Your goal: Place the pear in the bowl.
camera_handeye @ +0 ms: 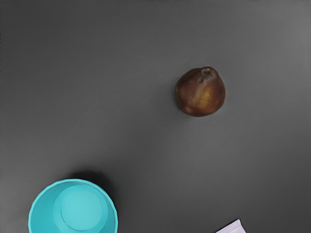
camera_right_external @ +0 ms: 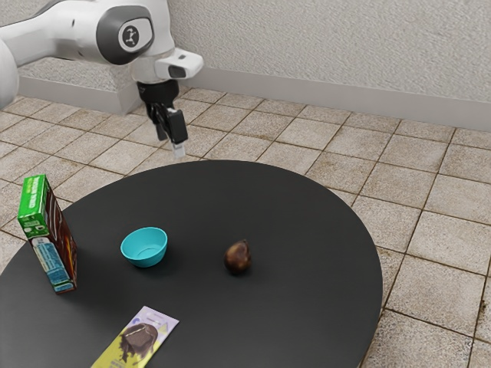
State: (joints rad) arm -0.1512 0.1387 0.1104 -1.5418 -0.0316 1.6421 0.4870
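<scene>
Saw the claw point(camera_right_external: 170, 146) hanging empty, fingers apart. Spotted the pear point(camera_right_external: 238, 258) on the table point(camera_right_external: 307, 230), apart from the bowl point(camera_right_external: 149, 262). Guessed firm, lightish, maybe slippery, prone to bruising; would've pinched gently round the fat middle.

Item: one white, rounded seven-joint robot arm point(camera_right_external: 52, 40) with dark grey joint cover, extended from the exterior view's upper left. Item: one white wrist point(camera_right_external: 163, 67), bent downward. Item: one black two-finger gripper point(camera_right_external: 170, 144), pointed down, slightly slanted toward the exterior view's right, its fingers parted.
</scene>
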